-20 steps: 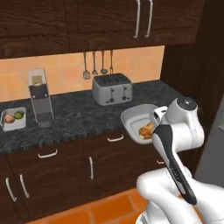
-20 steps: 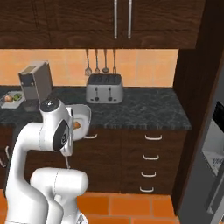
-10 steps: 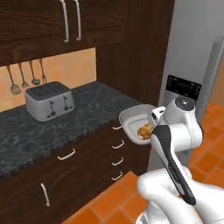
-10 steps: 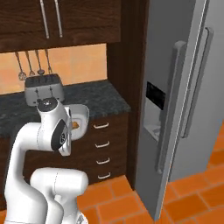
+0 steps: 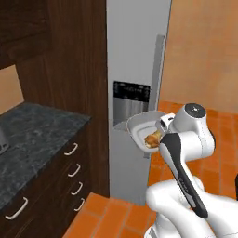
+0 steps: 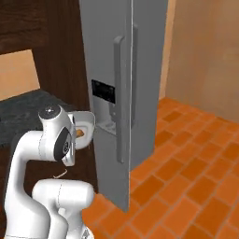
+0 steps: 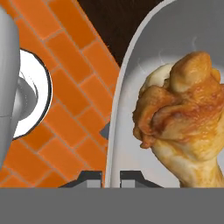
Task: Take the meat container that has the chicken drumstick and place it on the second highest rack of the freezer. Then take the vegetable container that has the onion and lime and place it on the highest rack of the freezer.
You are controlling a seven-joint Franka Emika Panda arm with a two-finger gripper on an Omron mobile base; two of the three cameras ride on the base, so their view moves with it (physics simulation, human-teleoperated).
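Gripper fingers pinched tight on the rim of the meat container, one tip on either side of the wall. Chicken drumstick lies inside the tray, close to the gripped edge. Container held aloft near the arm's shoulder, just in front of the freezer, door open; orange tile floor below.

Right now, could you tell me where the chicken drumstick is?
The chicken drumstick lies in the white meat container held up by the gripper, just in front of the open freezer door and its dispenser panel.
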